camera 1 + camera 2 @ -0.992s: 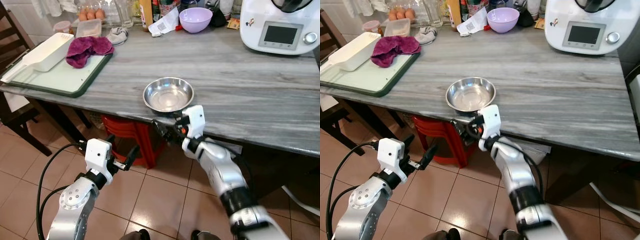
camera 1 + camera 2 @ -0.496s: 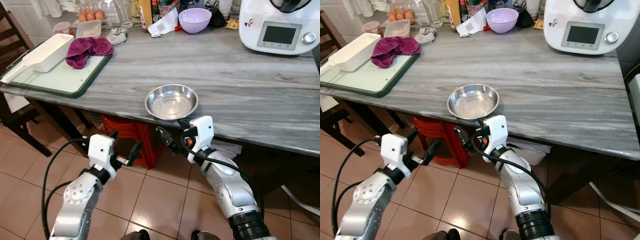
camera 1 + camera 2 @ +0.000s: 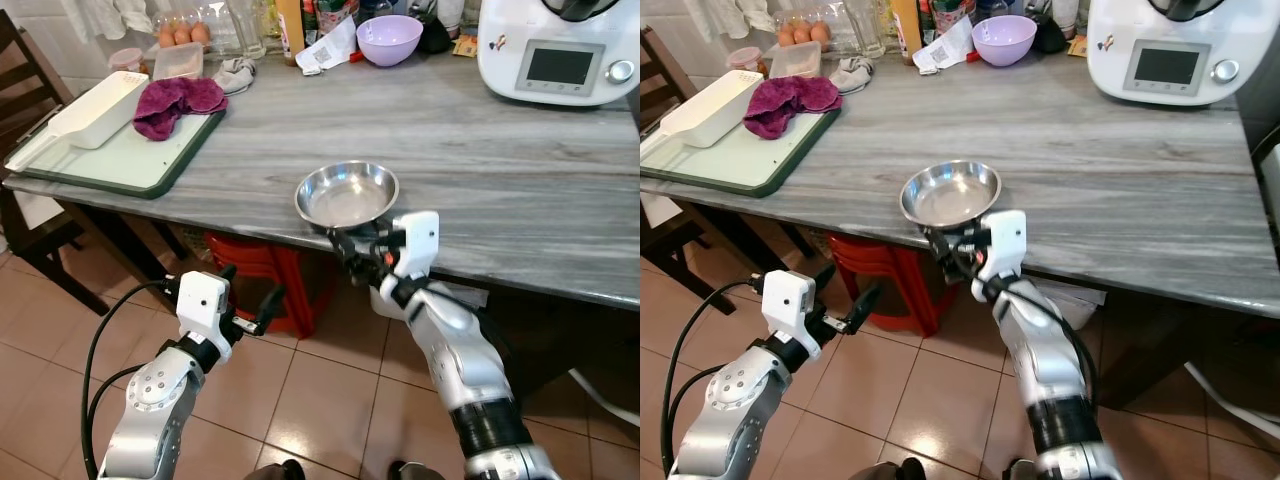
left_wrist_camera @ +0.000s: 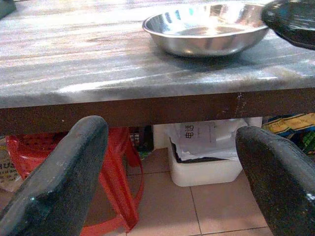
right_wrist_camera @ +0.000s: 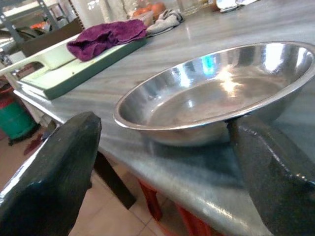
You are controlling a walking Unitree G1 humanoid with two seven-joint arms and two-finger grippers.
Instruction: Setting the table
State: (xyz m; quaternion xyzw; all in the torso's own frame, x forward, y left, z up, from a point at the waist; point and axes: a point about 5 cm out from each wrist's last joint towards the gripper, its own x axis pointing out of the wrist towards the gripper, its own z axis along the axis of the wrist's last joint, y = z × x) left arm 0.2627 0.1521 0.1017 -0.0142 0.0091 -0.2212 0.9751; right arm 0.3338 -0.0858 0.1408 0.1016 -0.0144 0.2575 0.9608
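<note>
- Black-fingered right gripper [image 3: 352, 246] sits at the centre of the left eye view, at the near edge of the grey streaked stone table [image 3: 500, 170], its two fingers spread wide just short of the shallow round steel bowl [image 3: 346, 194].
- In the right wrist view the same bowl [image 5: 216, 93] lies between the two spread fingers [image 5: 54, 177]; whether either finger touches its rim cannot be told.
- The steel bowl rests upright on the tabletop, close to the near edge, in the middle of the frame.
- Left gripper [image 3: 250, 300] hangs lower left of centre, just above table height over the brown tiled floor [image 3: 330, 400], with its fingers wide apart and nothing between them.
- In the left wrist view the bowl [image 4: 206, 27] shows above the table edge, with a red plastic stool [image 4: 115, 172] and a white bin [image 4: 206, 162] beneath the table.
- Upper left of the left eye view: a green-rimmed tray [image 3: 110, 165] holding a white rectangular plastic container [image 3: 98, 103] and a crumpled purple cloth [image 3: 178, 100].
- Top centre: a lilac plastic bowl [image 3: 389, 38].
- Upper right: a white kitchen machine with a display [image 3: 560, 55].
</note>
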